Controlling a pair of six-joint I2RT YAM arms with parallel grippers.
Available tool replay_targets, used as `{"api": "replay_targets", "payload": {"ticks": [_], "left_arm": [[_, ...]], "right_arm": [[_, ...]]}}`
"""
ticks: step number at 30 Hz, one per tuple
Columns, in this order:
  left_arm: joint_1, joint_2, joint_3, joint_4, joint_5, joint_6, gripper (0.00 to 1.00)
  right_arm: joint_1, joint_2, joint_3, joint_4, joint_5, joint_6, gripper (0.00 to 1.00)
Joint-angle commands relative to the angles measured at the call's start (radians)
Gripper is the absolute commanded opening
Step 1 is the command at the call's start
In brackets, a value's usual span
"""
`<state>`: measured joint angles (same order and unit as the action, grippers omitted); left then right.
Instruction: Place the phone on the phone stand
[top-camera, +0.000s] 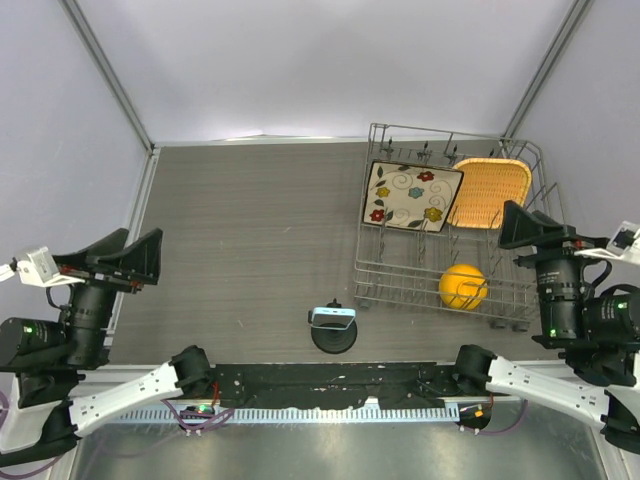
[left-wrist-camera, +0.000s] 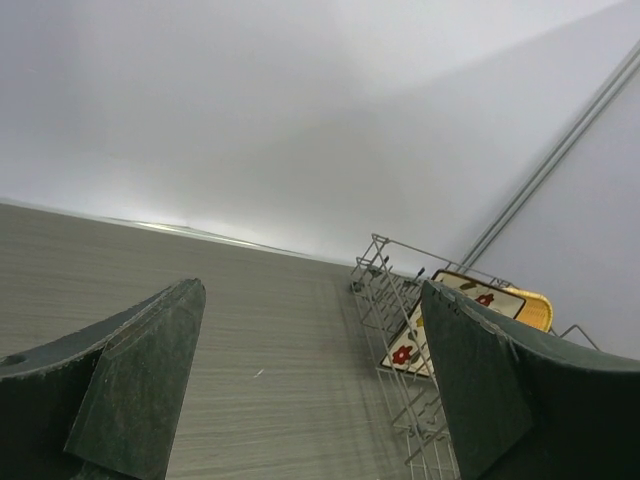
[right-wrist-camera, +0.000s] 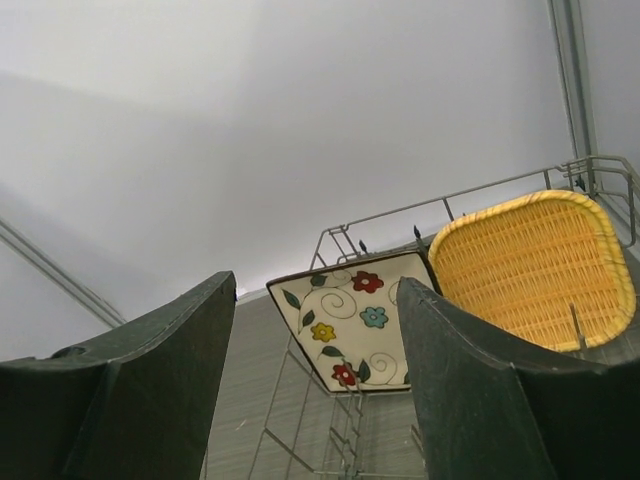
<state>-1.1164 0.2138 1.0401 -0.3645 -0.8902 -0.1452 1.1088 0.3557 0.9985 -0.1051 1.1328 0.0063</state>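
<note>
The phone (top-camera: 333, 315), with a pale blue rim and a dark face, rests in the cradle of the black phone stand (top-camera: 333, 340), whose round base sits at the table's near middle. My left gripper (top-camera: 143, 242) is open and empty at the far left, well away from the stand; in the left wrist view (left-wrist-camera: 312, 290) bare table and part of the dish rack show between its fingers. My right gripper (top-camera: 522, 215) is open and empty at the far right, beside the dish rack; it also shows in the right wrist view (right-wrist-camera: 315, 282). Neither wrist view shows the phone or the stand.
A wire dish rack (top-camera: 365, 262) stands at the right, holding a flowered square plate (top-camera: 412, 196), a yellow woven tray (top-camera: 490, 192) and a yellow ball (top-camera: 462, 286). The plate (right-wrist-camera: 350, 315) and tray (right-wrist-camera: 530, 265) lie ahead of my right gripper. Grey walls enclose the table.
</note>
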Motion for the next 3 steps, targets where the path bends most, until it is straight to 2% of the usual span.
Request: {"api": "replay_targets", "payload": {"ticks": [1,3], "left_arm": [[0.001,0.021,0.012,0.021,-0.003,0.010,0.93],[0.001,0.039,0.020,0.027,0.002,0.015,0.95]], "right_arm": [[0.002,0.025,-0.003,-0.002,-0.034,0.012,0.71],[0.002,0.038,0.003,0.007,-0.044,0.006,0.73]]}}
